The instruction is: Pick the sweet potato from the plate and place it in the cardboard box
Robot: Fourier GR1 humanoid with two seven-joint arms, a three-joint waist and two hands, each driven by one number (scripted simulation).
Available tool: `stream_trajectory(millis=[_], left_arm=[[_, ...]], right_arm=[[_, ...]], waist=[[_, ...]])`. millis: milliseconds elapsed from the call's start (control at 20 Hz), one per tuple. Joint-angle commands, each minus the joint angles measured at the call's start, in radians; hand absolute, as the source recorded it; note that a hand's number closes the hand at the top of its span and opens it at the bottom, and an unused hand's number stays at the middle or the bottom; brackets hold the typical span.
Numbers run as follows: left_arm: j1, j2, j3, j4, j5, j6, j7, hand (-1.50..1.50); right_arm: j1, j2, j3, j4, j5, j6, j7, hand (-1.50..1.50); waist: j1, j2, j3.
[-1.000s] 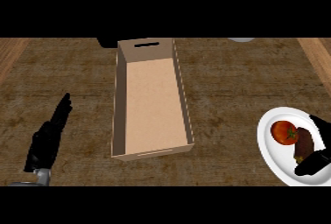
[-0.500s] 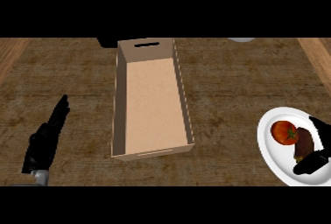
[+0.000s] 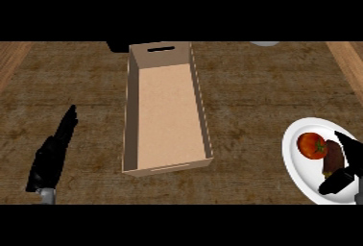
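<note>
Dark, mottled brown counter (image 3: 269, 96) fills the head view, with paler wood strips at both side edges. A long cardboard box (image 3: 200, 115) stands open near the middle, its long axis running away from the robot, its floor bare. A white plate (image 3: 299, 168) lies at the lower right, well apart from the box.

On the plate a sweet potato (image 3: 332, 156) is seen, a dull purplish-brown, oblong piece, lying with its long axis running roughly away from the robot, tilted slightly. A round red-orange tomato (image 3: 311, 145) sits just to its left, touching or nearly touching it. The right hand (image 3: 343, 168) is over the plate's right side, its fingers extended along the right flank of the sweet potato and the thumb placed below it. The fingers are only slightly curled and are not seen to be closed round the piece; contact cannot be made out, and nothing appears to be held.

The left hand (image 3: 53, 153) is shown at the lower left, straight-fingered and resting, far from the plate.

The sweet potato lies immediately left of the right hand's fingers, so the grasp is judged to belong to that hand. It would be made across the short axis, and the tomato's closeness on the far side would have to be allowed for
</note>
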Motion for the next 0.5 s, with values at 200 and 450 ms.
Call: stream_trajectory(millis=[200, 450], left_arm=[[0.039, -0.044, 0.012, -0.038, -0.011, -0.035, -0.002, 0.00], [-0.007, -0.033, 0.047, 0.030, -0.020, -0.033, -0.022, 0.00]], right_arm=[[-0.052, 0.058, -0.054, 0.072, 0.010, 0.019, -0.026, 1.50], [0.018, 0.043, 0.041, -0.006, 0.211, -0.139, -0.032, 1.50]], waist=[[0.002, 0.000, 0.000], [-0.003, -0.001, 0.000]])
